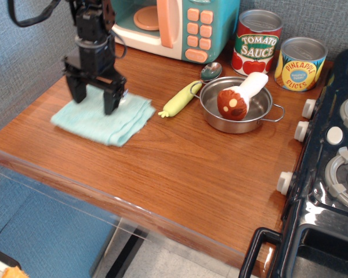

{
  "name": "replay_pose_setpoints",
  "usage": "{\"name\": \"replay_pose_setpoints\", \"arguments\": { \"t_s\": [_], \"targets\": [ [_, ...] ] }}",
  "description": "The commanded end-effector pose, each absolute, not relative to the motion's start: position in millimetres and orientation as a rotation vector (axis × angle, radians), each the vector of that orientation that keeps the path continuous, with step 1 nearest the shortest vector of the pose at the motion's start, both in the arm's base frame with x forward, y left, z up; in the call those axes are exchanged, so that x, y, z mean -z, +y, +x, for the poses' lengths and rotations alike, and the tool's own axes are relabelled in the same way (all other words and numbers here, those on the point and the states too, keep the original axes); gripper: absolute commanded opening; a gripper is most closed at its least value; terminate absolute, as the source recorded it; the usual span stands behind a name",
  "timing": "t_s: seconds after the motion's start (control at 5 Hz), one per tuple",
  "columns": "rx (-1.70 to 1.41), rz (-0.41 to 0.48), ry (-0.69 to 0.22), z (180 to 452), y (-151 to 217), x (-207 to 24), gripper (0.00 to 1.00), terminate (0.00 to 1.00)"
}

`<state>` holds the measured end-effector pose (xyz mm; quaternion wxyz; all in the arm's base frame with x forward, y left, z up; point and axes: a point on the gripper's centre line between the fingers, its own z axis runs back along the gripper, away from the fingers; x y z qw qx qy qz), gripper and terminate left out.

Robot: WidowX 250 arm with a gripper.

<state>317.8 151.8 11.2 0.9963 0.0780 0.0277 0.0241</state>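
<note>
My black gripper (94, 99) stands upright at the left of the wooden counter (180, 168). Its two fingers (110, 104) are spread wide apart and rest on a light teal cloth (101, 120). The cloth lies crumpled flat under and in front of the fingers, near the counter's left front edge. Nothing is clamped between the fingers. To the right of the cloth lies a spoon with a yellow-green handle (178, 98).
A steel pot (219, 120) holds a plush mushroom (235, 99). Behind it stand a tomato sauce can (256, 40) and a pineapple can (301, 63). A toy microwave (182, 23) sits at the back. A black stove (336, 168) borders the right side.
</note>
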Motion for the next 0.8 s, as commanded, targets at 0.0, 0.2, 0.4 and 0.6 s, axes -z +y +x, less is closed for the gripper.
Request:
{"name": "replay_pose_setpoints", "arguments": {
  "t_s": [0.0,0.2,0.4,0.6],
  "targets": [
    [-0.092,0.202,0.086,269,141,-29,1.0,0.0],
    [-0.106,0.217,0.076,266,139,-33,1.0,0.0],
    [-0.068,0.228,-0.03,281,127,-55,1.0,0.0],
    [-0.036,0.234,-0.141,286,118,-86,1.0,0.0]
  ]
}}
